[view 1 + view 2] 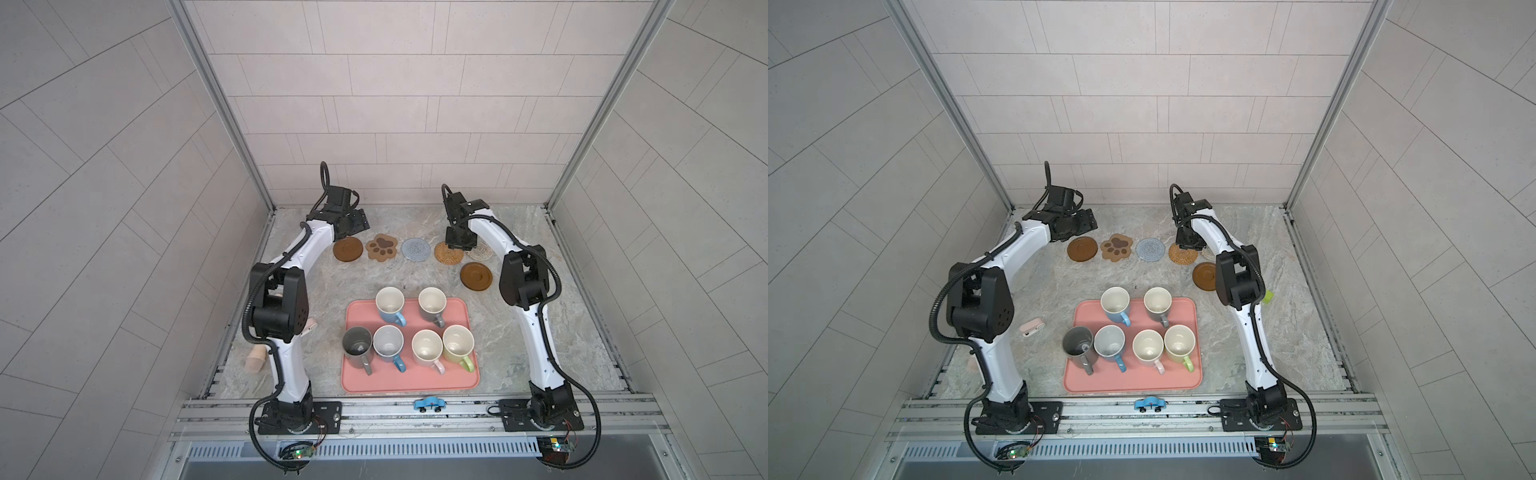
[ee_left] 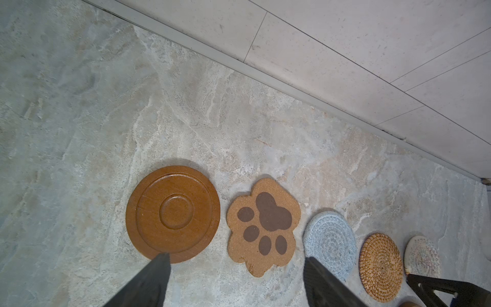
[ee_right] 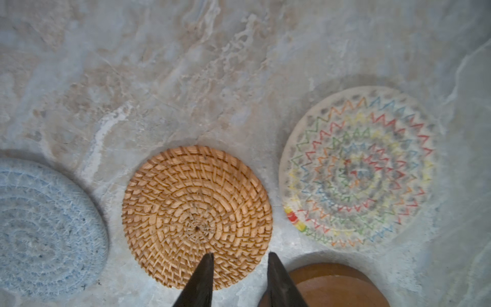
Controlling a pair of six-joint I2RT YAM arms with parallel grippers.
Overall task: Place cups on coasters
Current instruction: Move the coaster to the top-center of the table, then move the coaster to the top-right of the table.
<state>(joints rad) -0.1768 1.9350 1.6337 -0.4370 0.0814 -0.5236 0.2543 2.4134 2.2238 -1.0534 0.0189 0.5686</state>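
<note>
Mugs [image 1: 390, 305] upright on pink tray [image 1: 409, 384]; coasters [image 1: 415, 249] spaced, bare, likely for one mug each. Left gripper [image 2: 236, 257] spread wide, empty; right gripper [image 3: 240, 255] narrowly parted above rattan coaster [image 3: 196, 212].

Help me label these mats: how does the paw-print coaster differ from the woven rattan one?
The paw-print coaster has a lobed paw outline; the rattan coaster is round. The paw one is flat tan with dark brown pad marks; the rattan one is coiled weave, plain orange-tan. Both lie flat and bare on the table.
</note>
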